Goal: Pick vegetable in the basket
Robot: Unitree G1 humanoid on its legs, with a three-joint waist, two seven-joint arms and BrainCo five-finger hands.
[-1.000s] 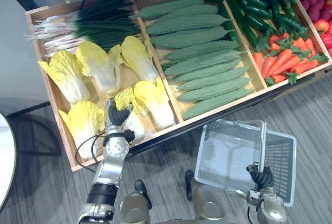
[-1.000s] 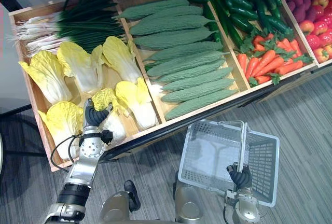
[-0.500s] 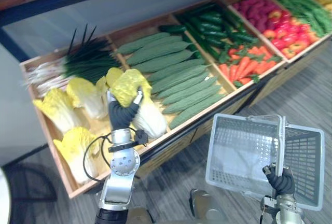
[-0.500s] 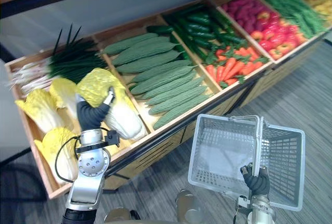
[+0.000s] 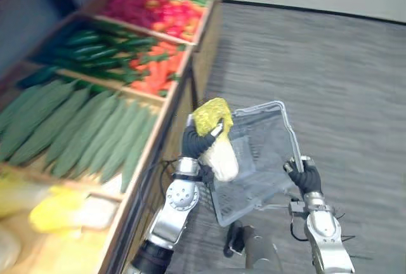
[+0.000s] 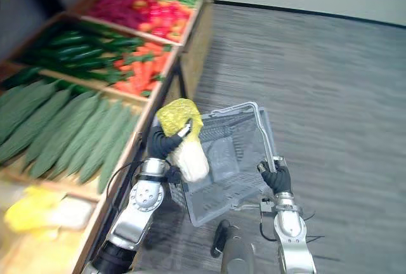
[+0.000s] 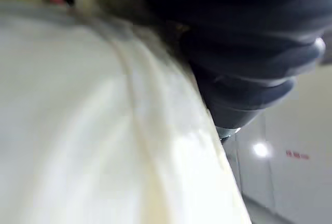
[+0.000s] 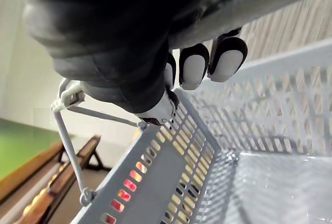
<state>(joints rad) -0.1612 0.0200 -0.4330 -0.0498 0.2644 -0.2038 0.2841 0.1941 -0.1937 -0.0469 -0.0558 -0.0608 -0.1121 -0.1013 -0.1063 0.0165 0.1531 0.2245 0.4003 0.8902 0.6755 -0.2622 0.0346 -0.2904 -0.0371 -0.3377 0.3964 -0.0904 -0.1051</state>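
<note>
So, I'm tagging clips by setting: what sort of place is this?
Probably a grocery's produce section, or a mock-up: wooden bins of sorted vegetables like carrots, and a basket in the right hand while the left hand holds a cabbage.

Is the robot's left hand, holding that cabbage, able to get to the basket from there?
Likely yes. The left hand, curled round the cabbage, is at the rim of the basket; the right hand holds its handle, open top tilted towards the cabbage. Nothing seems to lie between.
</note>
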